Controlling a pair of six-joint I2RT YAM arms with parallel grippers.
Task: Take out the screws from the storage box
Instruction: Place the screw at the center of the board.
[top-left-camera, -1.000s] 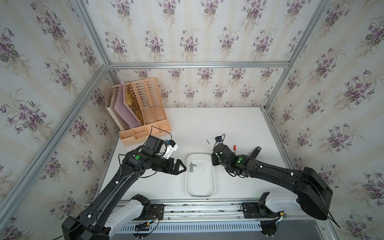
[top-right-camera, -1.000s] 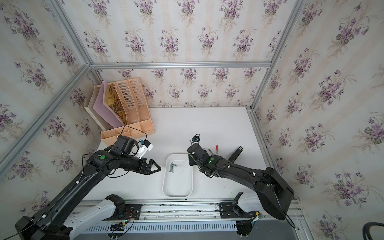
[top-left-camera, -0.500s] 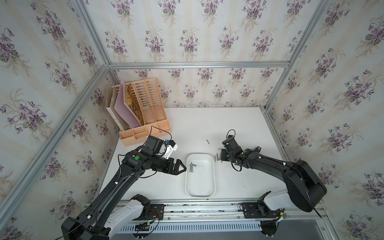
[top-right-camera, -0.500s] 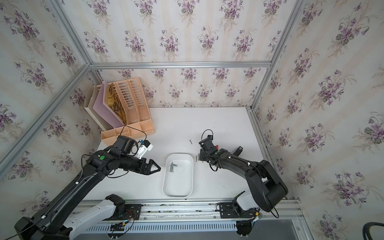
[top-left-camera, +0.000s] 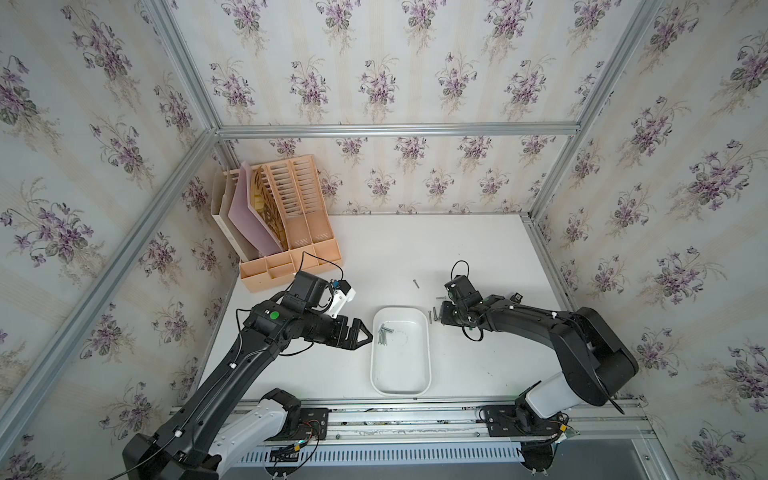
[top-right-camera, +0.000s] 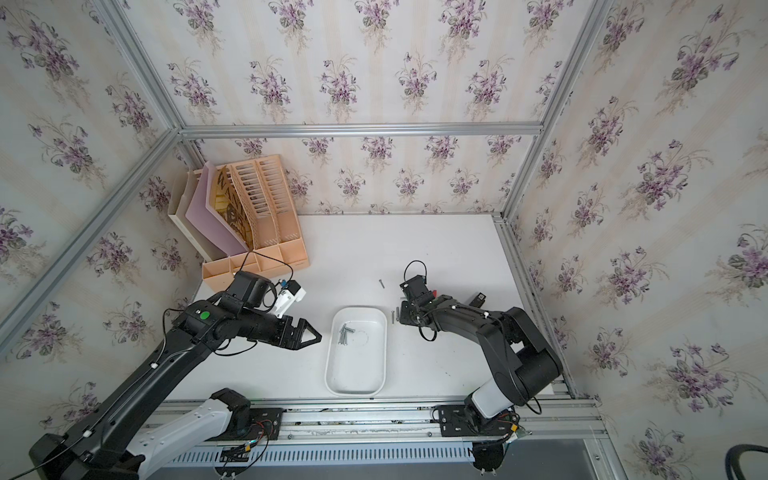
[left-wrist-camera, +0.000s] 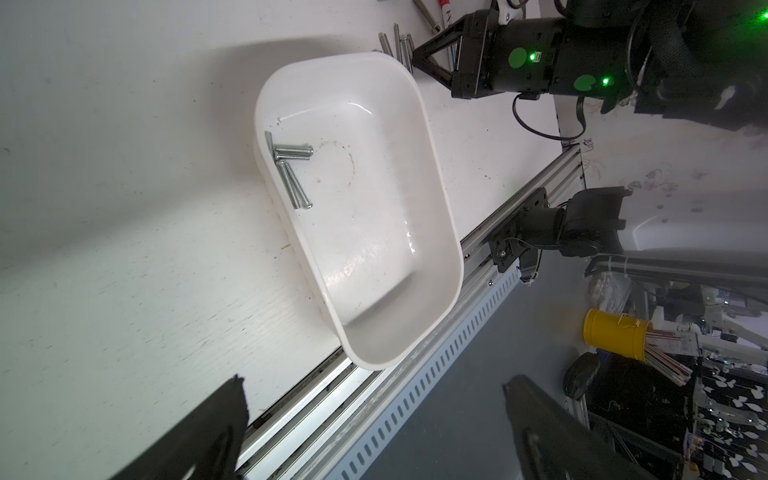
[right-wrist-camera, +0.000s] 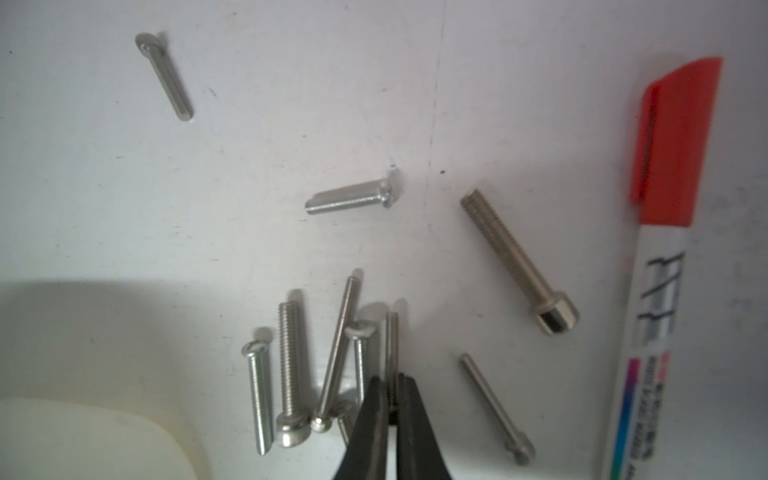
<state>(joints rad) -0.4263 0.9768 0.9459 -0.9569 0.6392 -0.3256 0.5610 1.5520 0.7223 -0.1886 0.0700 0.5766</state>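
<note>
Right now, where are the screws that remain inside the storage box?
In a top view the screws lie bunched against the left wall of the storage box, near its far end, just past the tip of the left pincer.

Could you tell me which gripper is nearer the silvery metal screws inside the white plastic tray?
Left. The left gripper hovers outside the white plastic tray's rim, beside its silvery metal screws; the right gripper is beyond the opposite rim, gripping a thin screw.
</note>
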